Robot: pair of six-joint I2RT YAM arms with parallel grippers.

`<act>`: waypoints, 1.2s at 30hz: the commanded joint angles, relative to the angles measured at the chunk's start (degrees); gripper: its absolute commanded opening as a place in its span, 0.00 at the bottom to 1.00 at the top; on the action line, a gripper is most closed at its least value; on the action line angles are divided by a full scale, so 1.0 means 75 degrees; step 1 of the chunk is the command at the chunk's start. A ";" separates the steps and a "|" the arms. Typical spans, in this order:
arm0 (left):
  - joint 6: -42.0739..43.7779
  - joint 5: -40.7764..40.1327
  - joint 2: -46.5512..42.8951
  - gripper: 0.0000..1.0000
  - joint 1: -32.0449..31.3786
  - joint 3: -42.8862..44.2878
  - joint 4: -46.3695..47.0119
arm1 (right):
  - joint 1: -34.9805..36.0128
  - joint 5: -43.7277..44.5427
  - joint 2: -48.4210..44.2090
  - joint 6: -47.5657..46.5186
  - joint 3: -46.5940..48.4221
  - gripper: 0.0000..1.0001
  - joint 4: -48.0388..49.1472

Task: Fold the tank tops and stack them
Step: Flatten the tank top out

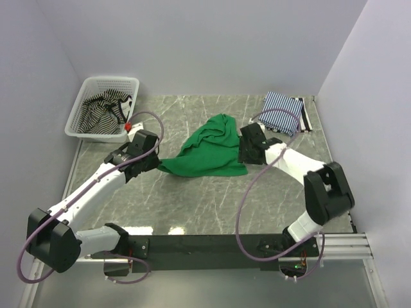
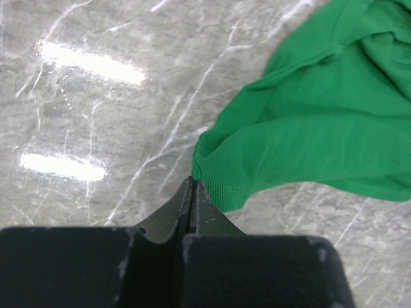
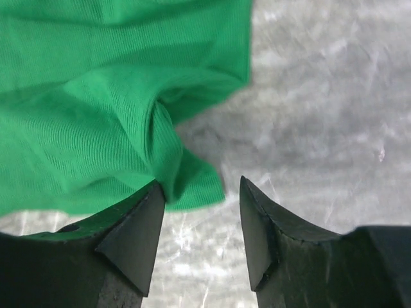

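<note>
The bright green tank top (image 1: 212,151) lies rumpled on the middle of the table. My left gripper (image 1: 156,163) is at its left corner. In the left wrist view the jaws (image 2: 191,182) are pressed together with the hem corner of the green top (image 2: 308,122) drawn to their tips. My right gripper (image 1: 244,156) is at the top's right edge. It is open (image 3: 200,183), and a corner of the green cloth (image 3: 96,109) touches its left finger. The blue-and-white striped top (image 1: 282,112) lies folded at the back right. The black-and-white striped top (image 1: 106,109) is in the basket.
The white mesh basket (image 1: 82,106) stands at the back left corner. White walls close in the table on the left, back and right. The table top (image 1: 192,199) is grey marble-patterned. A purple cable loops over each arm.
</note>
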 commanded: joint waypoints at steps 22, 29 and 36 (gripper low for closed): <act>0.0420 0.0724 -0.0074 0.01 0.1145 -0.0207 0.0554 | -0.0081 -0.1455 -0.0856 0.1299 -0.2454 0.48 0.3122; 0.0444 0.0759 -0.0109 0.01 0.1168 -0.0230 0.0542 | -0.0022 -0.1093 -0.0350 0.1323 -0.2313 0.46 0.2994; 0.0432 0.0829 -0.0156 0.01 0.1180 -0.0125 0.0518 | 0.0130 -0.0707 -0.0419 0.1405 -0.2219 0.05 0.2490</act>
